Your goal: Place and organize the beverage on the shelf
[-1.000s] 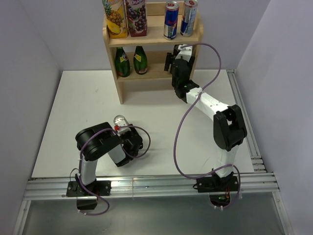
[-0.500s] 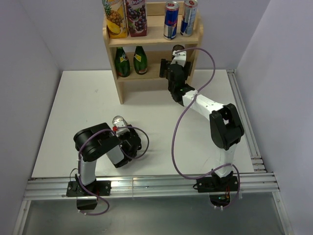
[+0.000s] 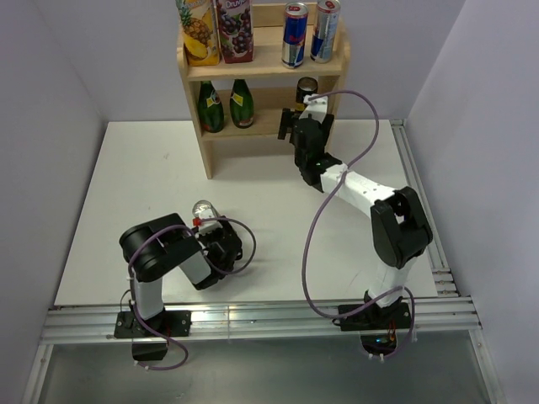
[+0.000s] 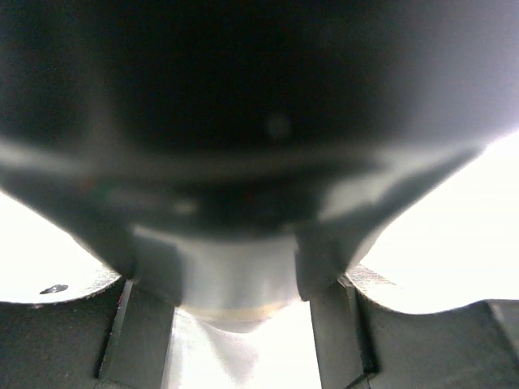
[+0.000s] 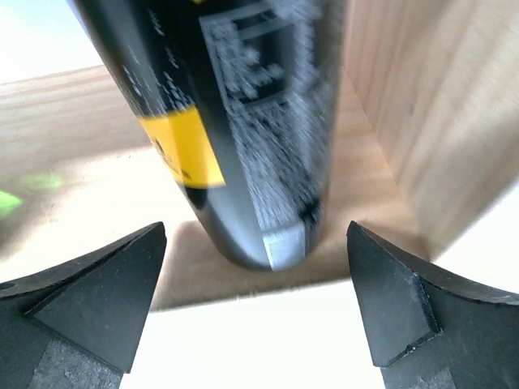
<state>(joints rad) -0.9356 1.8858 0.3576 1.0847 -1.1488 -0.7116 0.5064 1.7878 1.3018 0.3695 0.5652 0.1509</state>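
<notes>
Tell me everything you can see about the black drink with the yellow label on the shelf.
The black drink is a glossy dark cylinder with a yellow label patch and fine white print. It stands upright on the wooden shelf, at the right end beside the side panel. The open right gripper flanks its base without touching it.

White-and-black left arm (image 3: 160,252), matching right arm (image 3: 364,187), looping purple cables (image 3: 305,261), black wedge-shaped tool fingers (image 5: 89,284)
</notes>
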